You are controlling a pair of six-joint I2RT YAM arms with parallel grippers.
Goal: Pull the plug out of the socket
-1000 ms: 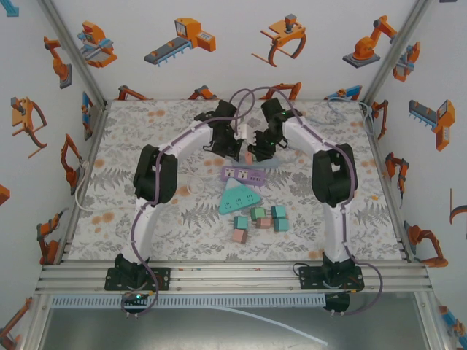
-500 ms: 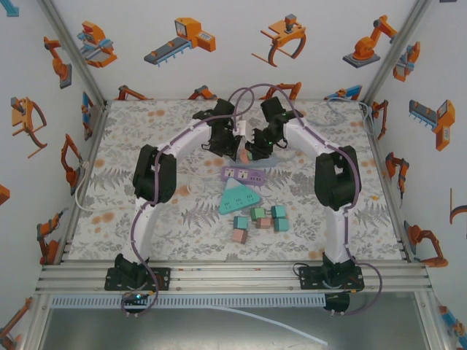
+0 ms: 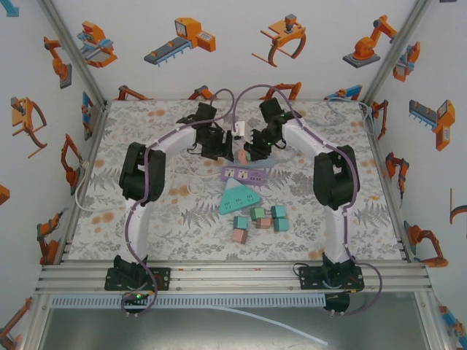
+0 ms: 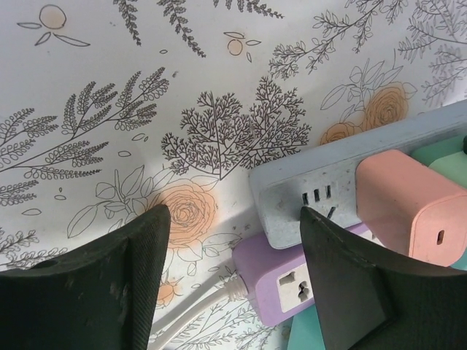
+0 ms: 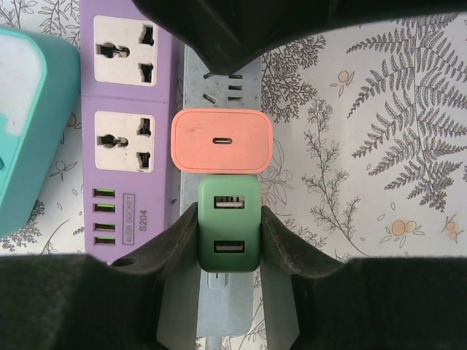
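Pads (image 5: 281, 251) of the right claw (image 5: 228, 219) press against both flanks of a green, rounded-square plastic charger plug (image 5: 228, 222), so this claw is closed narrow on it. The plug's face shows 2 USB ports stacked one above the other, and its body stands seated in a pale grey-blue power strip (image 5: 219, 292) lying on the white floral-print surface (image 5: 379, 146). Touching the green plug on the same strip is a salmon-pink rounded plug (image 5: 222, 141) with 1 small oval port in the middle of its face. A purple power strip (image 5: 128, 124) lies alongside the grey-blue one, touching it, with 2 universal sockets and a column of 4 green USB slots. A teal rounded power block (image 5: 22, 131) sits on the purple strip's other side.

The left claw (image 4: 233, 240) hangs wide, its 2 dark fingers spread apart with nothing between them, above the surface at the end of the grey-blue strip. In its wrist view, the pink plug stands just beyond its right finger and the purple strip's end with a white cord (image 4: 197, 306) sits below.

From the top view, both claws meet near the far middle of the surface, and a cluster of pastel cubes (image 3: 259, 219) lies nearer the bases, well apart from them.
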